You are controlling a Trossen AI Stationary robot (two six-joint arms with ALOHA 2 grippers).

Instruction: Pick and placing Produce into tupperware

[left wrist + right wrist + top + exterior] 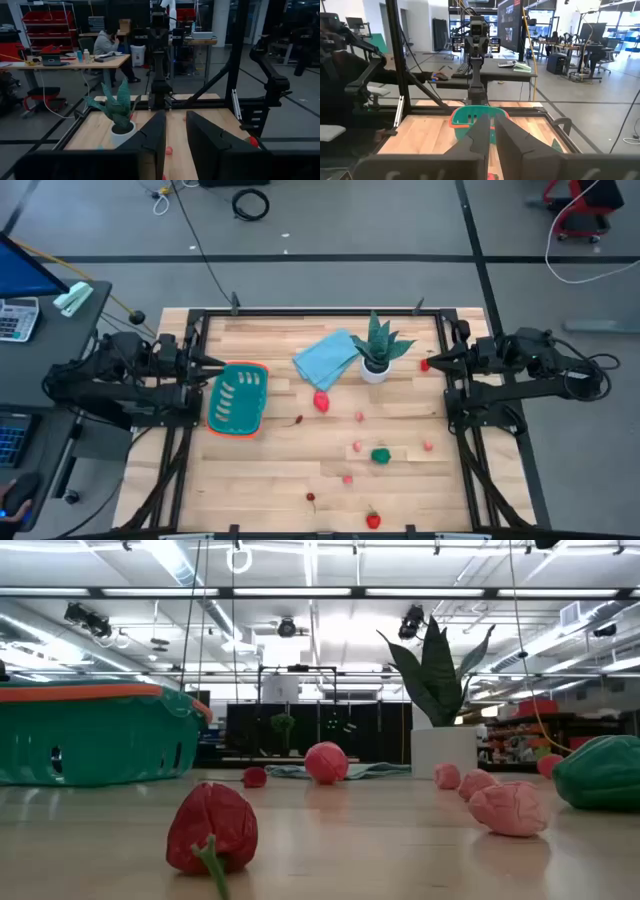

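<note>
I see both arms parked at the table (250,480) edges, left gripper (218,363) slightly parted, right gripper (432,361) seemingly nearly closed, both empty, the tupperware (237,398) left, and the produce (381,455) scattered centre and near side.

My dark fingers (200,145) frame a pale striped wood surface (270,470) carrying a teal tub (237,399) with an orange rim, a light blue cloth (326,358), red and pink produce (322,402), and one green piece (381,455).
</note>
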